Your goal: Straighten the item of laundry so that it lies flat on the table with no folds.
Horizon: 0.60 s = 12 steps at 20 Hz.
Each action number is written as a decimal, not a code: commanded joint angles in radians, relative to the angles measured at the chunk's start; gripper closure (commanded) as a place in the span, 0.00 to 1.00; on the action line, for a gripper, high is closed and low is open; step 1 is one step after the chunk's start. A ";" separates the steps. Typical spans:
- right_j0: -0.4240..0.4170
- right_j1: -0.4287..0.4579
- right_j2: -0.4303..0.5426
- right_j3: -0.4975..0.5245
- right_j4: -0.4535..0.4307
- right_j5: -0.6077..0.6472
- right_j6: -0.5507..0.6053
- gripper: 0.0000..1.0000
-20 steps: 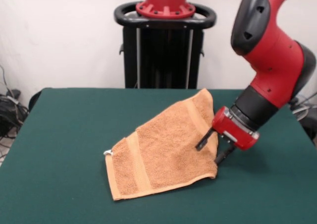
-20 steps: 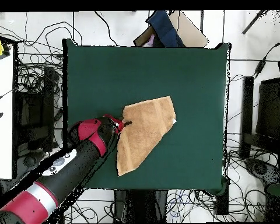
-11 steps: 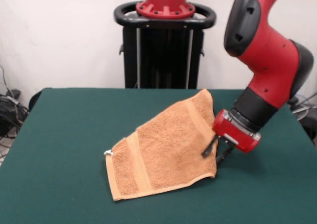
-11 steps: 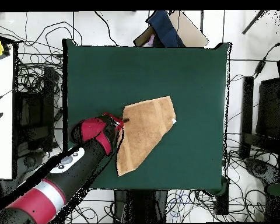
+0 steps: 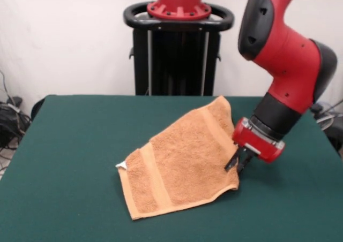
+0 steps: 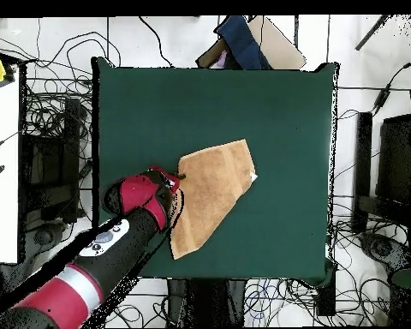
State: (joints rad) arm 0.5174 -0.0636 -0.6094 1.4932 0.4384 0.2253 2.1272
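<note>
The item of laundry (image 5: 182,161), an orange-tan towel, lies on the table (image 5: 69,145) folded over into a rough triangle. One point reaches toward the far edge, and a small white label (image 5: 121,166) sticks out at its left corner. My gripper (image 5: 236,164) is low at the towel's right edge, its dark fingers drawn together and shut on the hem there. In the overhead view the towel (image 6: 213,193) sits in the lower middle of the green table (image 6: 243,103). There the gripper (image 6: 180,180) touches the towel's left edge, and the red arm runs off to the lower left.
The black pedestal frame (image 5: 179,49) stands behind the table's far edge. Seen from overhead, cables (image 6: 46,171) ring the table, a white surface (image 6: 2,154) lies to the left, and a blue and brown bundle (image 6: 243,43) sits beyond the top edge.
The fingers were spread over the towel's edge and have come together on it. The towel has slid slightly right and toward the near edge in the front view, its label moving with it.
</note>
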 commanded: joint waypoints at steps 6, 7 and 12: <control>-0.507 -0.183 0.703 0.286 -0.323 -0.496 0.218 1.00; -0.541 -0.171 0.731 0.287 -0.357 -0.512 0.222 1.00; -0.608 -0.123 0.793 0.266 -0.440 -0.524 0.224 1.00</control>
State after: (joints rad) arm 0.0017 -0.3419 -0.1135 1.7384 0.0525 -0.1957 2.1270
